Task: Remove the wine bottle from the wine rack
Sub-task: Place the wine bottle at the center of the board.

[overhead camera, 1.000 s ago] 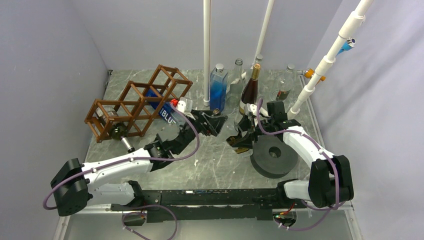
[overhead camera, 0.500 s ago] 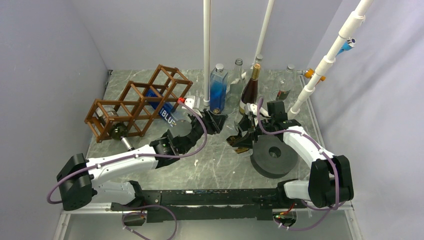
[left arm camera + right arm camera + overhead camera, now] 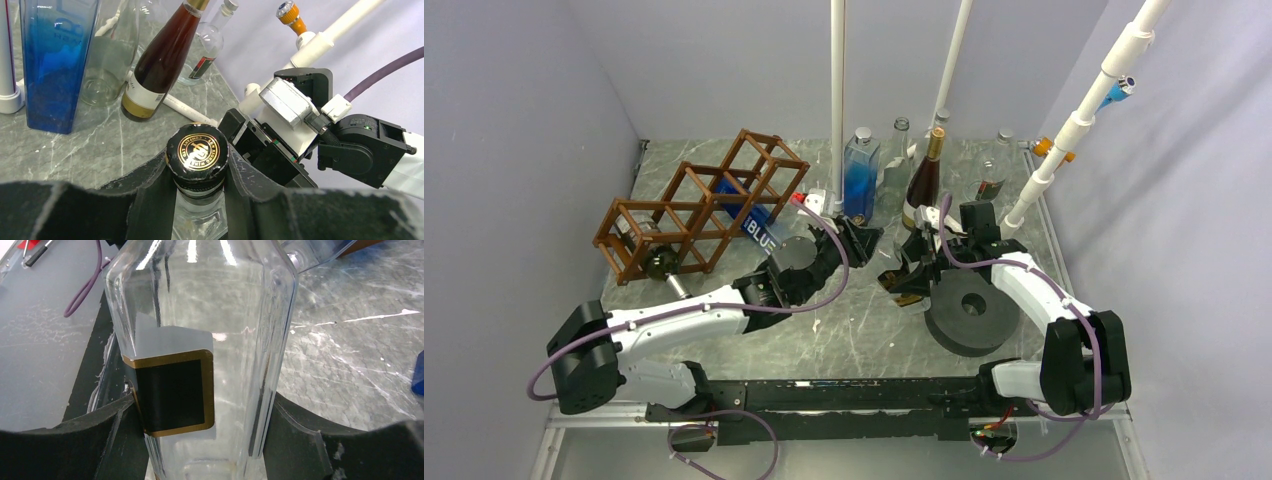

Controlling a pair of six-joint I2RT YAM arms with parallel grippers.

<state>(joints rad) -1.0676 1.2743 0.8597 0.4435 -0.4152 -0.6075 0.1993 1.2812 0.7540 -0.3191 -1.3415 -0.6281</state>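
The clear glass wine bottle with a black, gold-crested cap (image 3: 197, 152) is off the rack. The left gripper (image 3: 197, 167) clamps its neck just under the cap, and its body is held by the right gripper. The brown wooden open-frame wine rack (image 3: 699, 205) of diamond-set cells sits diagonally at the far left, apart from the bottle.

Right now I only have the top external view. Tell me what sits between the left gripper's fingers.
Observer: Left wrist view: a black round cap with a gold emblem on a clear glass neck. The fingers of the left gripper flank that neck, contact unclear.
Operator: Report the right gripper.
Observer: Right wrist view: the right gripper is clamped on a clear glass bottle, level with its black gold-bordered label.
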